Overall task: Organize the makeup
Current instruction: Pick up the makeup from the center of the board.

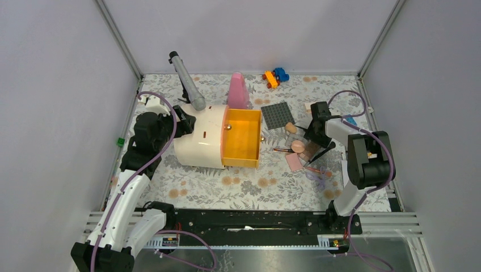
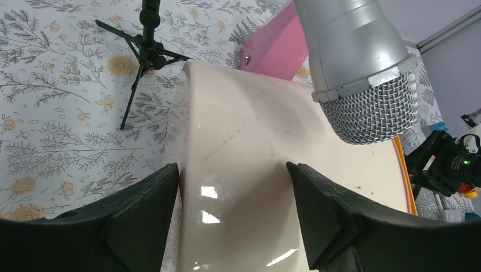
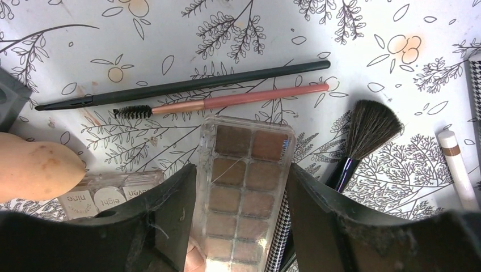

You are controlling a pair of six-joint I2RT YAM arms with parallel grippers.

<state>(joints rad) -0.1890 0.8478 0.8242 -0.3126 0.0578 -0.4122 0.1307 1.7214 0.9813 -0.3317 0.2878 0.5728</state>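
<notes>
The makeup lies in a cluster right of the open orange drawer (image 1: 243, 137): a peach sponge (image 1: 291, 128), a round puff (image 1: 298, 146) and a pink compact (image 1: 294, 162). My right gripper (image 3: 243, 170) is down among them, shut on a clear eyeshadow palette (image 3: 249, 141) that runs lengthwise between its fingers. Beyond the palette lie a pink spoolie brush (image 3: 227, 102), a thin dark brush (image 3: 181, 88) and a fluffy brush (image 3: 368, 127). The sponge (image 3: 34, 164) is at the left. My left gripper (image 2: 232, 170) stands open against the cream drawer box (image 2: 255, 124), holding nothing.
A silver microphone (image 1: 187, 82) on a small tripod (image 2: 147, 51) leans over the box. A tall pink cone bottle (image 1: 237, 90) stands behind the drawer. A dark studded plate (image 1: 277, 115) and toy bricks (image 1: 275, 76) lie at the back. A white stick (image 3: 456, 167) lies far right.
</notes>
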